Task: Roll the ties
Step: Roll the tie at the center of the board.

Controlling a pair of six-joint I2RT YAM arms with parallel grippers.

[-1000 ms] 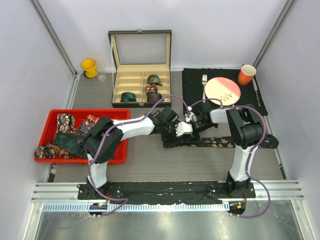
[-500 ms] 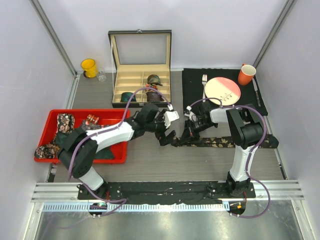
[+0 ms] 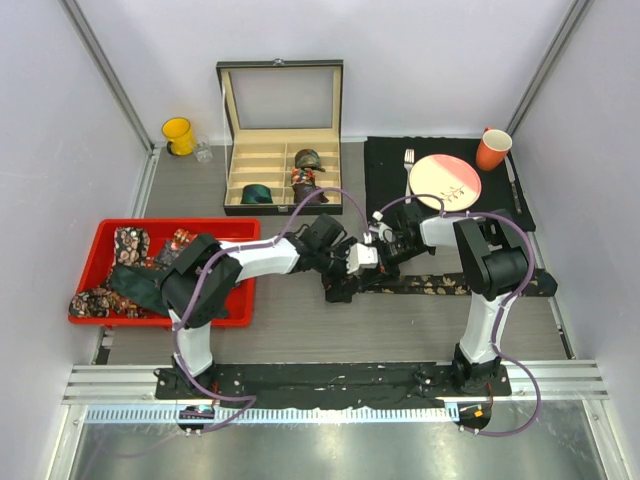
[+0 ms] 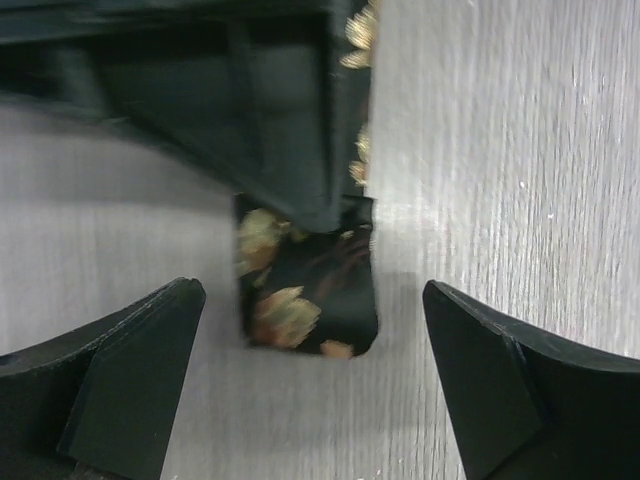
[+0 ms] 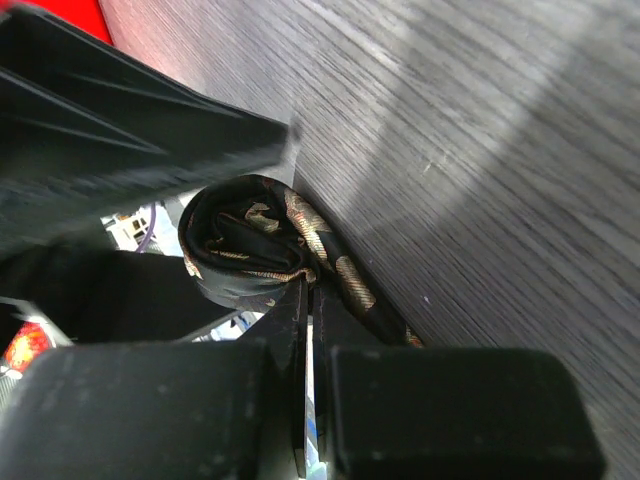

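The tie (image 4: pixel 305 300) is black with beige-gold and reddish flowers; the tray (image 3: pixel 150 224) is red.

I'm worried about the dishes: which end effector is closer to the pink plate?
Right. The right end effector, shut on the tie, is below and left of the plate. The open left end effector is farther left, over the tie's end.

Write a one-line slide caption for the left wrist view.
Left gripper open, straddling the folded end of a floral tie on the grey table, clear of it on both sides.
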